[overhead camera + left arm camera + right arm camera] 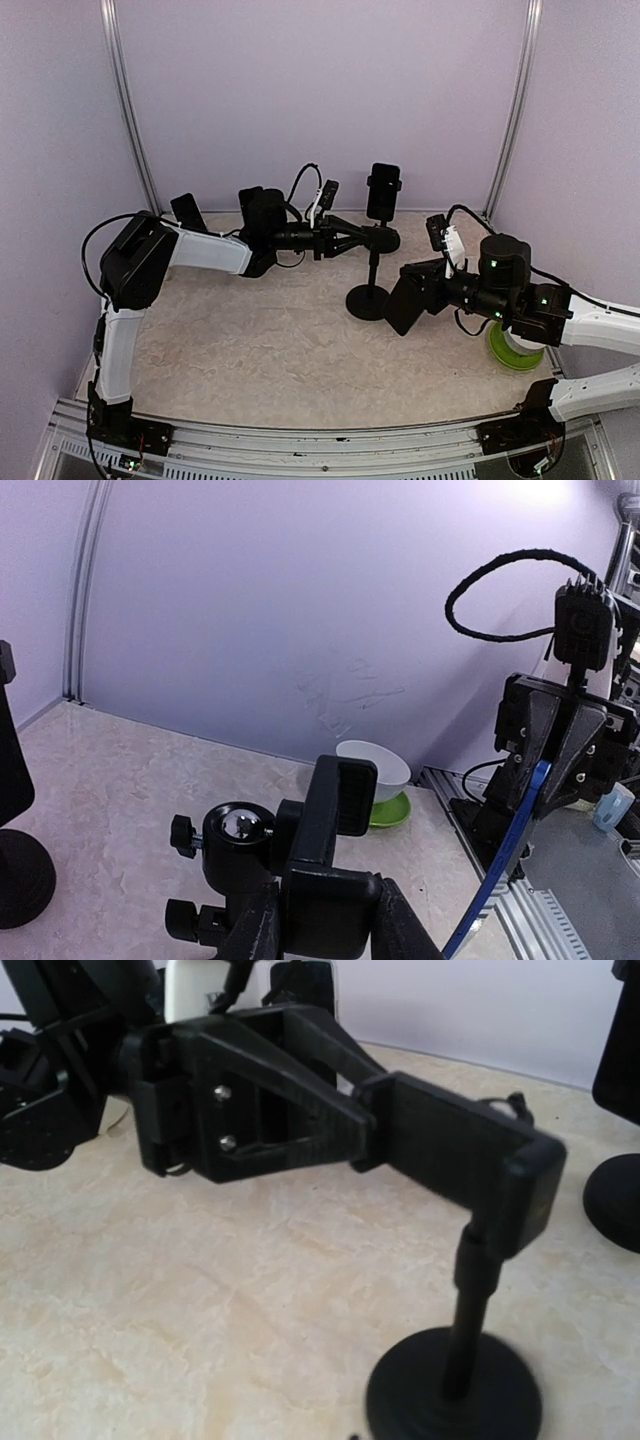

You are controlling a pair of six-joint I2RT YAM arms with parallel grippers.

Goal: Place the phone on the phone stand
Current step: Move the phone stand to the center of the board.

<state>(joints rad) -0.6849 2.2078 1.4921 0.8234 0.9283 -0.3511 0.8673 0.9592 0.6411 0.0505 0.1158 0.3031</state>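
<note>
The black phone stand is upright mid-table, its clamp head on a thin pole over a round base. My left gripper reaches in from the left and is shut on that clamp, one finger on each side, beside the ball joint. The phone, a dark slab with a blue edge, hangs tilted just right of the stand, apart from the clamp. My right gripper is shut on it. The right wrist view shows neither its own fingers nor the phone.
A second black stand is at the back wall, seen also in the left wrist view. A white bowl on a green plate sits at the right under my right arm. Another dark object leans at the back left.
</note>
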